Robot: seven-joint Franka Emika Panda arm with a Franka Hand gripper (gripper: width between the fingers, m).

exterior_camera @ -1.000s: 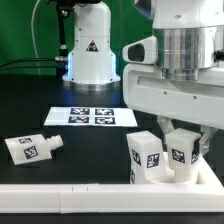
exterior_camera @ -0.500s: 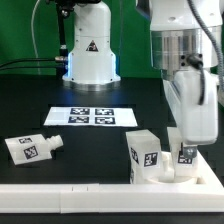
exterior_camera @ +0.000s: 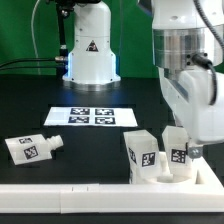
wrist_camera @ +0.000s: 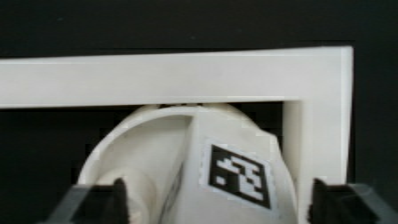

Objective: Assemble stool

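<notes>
The stool's round white seat [exterior_camera: 160, 173] lies in the corner at the exterior view's right. Two tagged white legs stand upright on it: one free leg [exterior_camera: 143, 153] and one leg [exterior_camera: 178, 150] between my fingers. My gripper [exterior_camera: 180, 150] comes down from above and is opening around that leg near its top. In the wrist view the leg [wrist_camera: 214, 165] fills the space between my two fingers [wrist_camera: 89, 205], and its tag faces the camera. A third leg [exterior_camera: 30, 148] lies on its side at the exterior view's left.
The long white border rail [exterior_camera: 80, 190] runs along the front and turns a corner by the seat; it also shows in the wrist view [wrist_camera: 178, 80]. The marker board [exterior_camera: 92, 117] lies mid-table. The robot base [exterior_camera: 90, 50] stands behind it.
My hand has turned about an eighth of a turn round the upright leg since a second ago. In the last half second it has barely moved. The other upright leg has shifted slightly left; the lying leg has not moved.
</notes>
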